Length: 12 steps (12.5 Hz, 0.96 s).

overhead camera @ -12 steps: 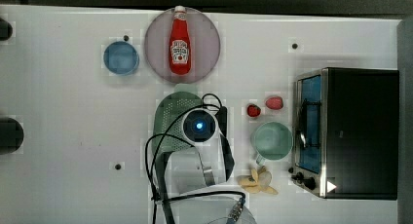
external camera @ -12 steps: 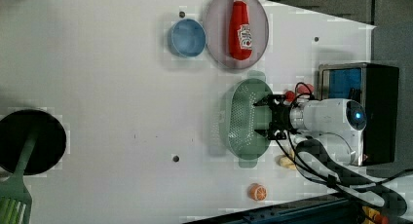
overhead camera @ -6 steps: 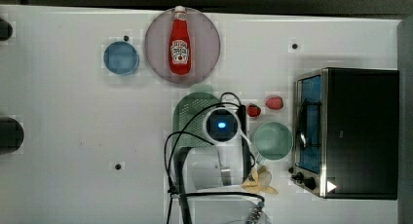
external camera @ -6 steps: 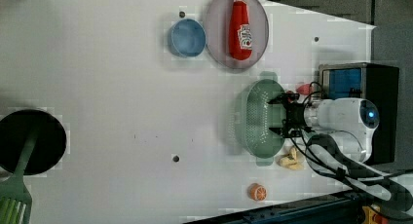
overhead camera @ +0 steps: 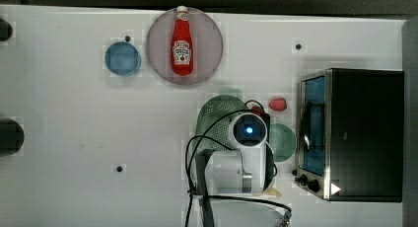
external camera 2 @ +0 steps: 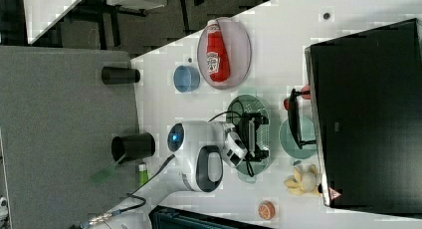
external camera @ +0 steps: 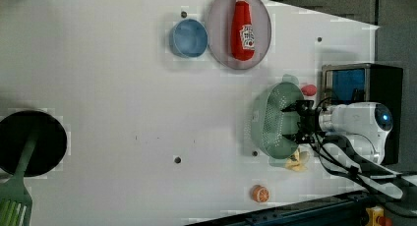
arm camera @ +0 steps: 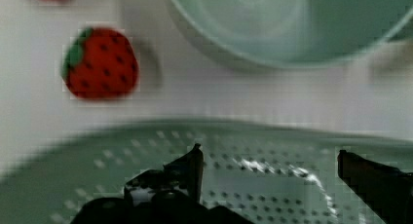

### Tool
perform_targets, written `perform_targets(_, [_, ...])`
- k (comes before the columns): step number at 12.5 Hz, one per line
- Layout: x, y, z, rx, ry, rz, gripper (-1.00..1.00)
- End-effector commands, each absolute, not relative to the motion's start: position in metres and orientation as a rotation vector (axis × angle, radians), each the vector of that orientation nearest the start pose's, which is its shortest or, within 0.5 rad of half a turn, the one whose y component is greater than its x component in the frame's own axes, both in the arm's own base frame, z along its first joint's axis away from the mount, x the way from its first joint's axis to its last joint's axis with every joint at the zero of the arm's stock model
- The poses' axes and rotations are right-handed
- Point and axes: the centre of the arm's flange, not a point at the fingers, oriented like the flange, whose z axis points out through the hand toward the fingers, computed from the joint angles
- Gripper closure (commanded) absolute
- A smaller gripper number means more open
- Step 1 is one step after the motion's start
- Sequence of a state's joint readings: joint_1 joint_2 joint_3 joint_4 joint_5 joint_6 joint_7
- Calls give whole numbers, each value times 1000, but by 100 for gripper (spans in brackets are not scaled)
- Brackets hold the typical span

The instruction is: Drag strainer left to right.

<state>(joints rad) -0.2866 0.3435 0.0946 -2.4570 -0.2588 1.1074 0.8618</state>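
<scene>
Clearly, we were mid-drag: on the smooth white counter point(overhead camera: 74, 138) the strainer point(external camera: 273, 125) lay between the plate with the ketchup bottle and the arm's base, close to the dark, boxy toaster oven point(overhead camera: 362, 133) at the top view's right. The gripper point(arm camera: 268, 173) reached down inside it with its black fingers point(arm camera: 187, 168) spread apart, gripping nothing, so we judged it was pushing on the inner wall. To do this well, we reckoned we should keep the fingers low against that wall and move slowly, since thin, hole-dotted oval plastic would slide easily and might tip or ride up. The round mint-green mug point(overhead camera: 283, 143) sat just beside the strainer's rim, leaving little room ahead. The small, dimpled red strawberry point(arm camera: 100, 63) lay near that rim too.
</scene>
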Motion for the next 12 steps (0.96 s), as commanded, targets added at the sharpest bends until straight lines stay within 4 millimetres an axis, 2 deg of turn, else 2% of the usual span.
perform_targets(1, [484, -37, 216, -2543, 1986, -53, -100])
perform_targets(3, [492, -36, 262, -2670, 1877, -69, -100])
perform_targets(5, [502, -36, 327, -2779, 1770, -90, -100])
perform_targets(6, [504, -37, 362, -2779, 1756, -69, -100])
perform_targets(9, [491, -29, 468, -2751, 1555, 112, -100])
perform_targets(11, [477, -29, 537, -2806, 1412, 104, -100])
perform_targets(12, [470, -29, 566, -2836, 1408, 78, -100])
